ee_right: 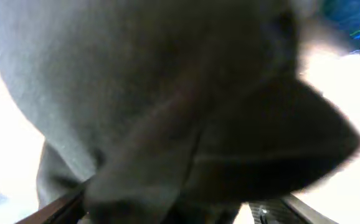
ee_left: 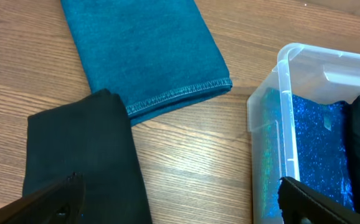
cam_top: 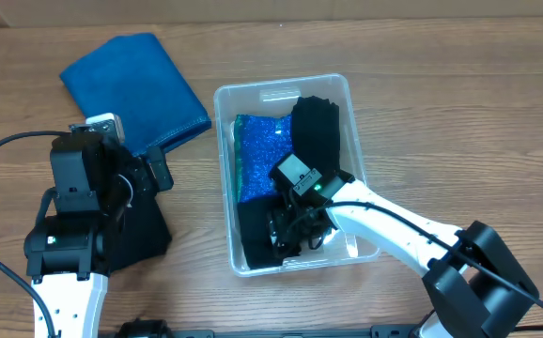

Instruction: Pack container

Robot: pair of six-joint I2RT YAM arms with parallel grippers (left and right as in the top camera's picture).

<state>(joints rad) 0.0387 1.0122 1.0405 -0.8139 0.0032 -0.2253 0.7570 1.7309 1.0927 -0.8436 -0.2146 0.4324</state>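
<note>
The container (cam_top: 223,169) (ee_left: 286,68) stands on the tabletop (cam_top: 441,113) (ee_left: 186,143), about in the middle of the overhead view, with its long side running away from the robot. A blue glitter fabric (cam_top: 262,155) (ee_left: 317,130) lies inside it along the left wall. A black bundle (cam_top: 317,131) sits beside the fabric, in the far right part. A black cloth (cam_top: 253,239) fills the near left corner. The right arm (cam_top: 394,230) reaches over the near right rim, and the right fingers (cam_top: 290,235) (ee_right: 61,208) are down in the container at this black cloth. In the right wrist view, blurred dark cloth covers almost the whole frame and lies between the two finger edges. I cannot tell whether they press on it or are only around it. To the left of the container, a flat black cloth (cam_top: 140,230) (ee_left: 83,155) lies on the tabletop, and the left arm (cam_top: 65,235) partly covers it from above. Farther away lies a folded blue towel (cam_top: 135,89) (ee_left: 142,50); its near stitched edge is just beside the far edge of the flat black cloth. The left fingers (cam_top: 156,174) (ee_left: 55,199) hang above the tabletop. They are spread wide apart and have nothing between them.
</note>
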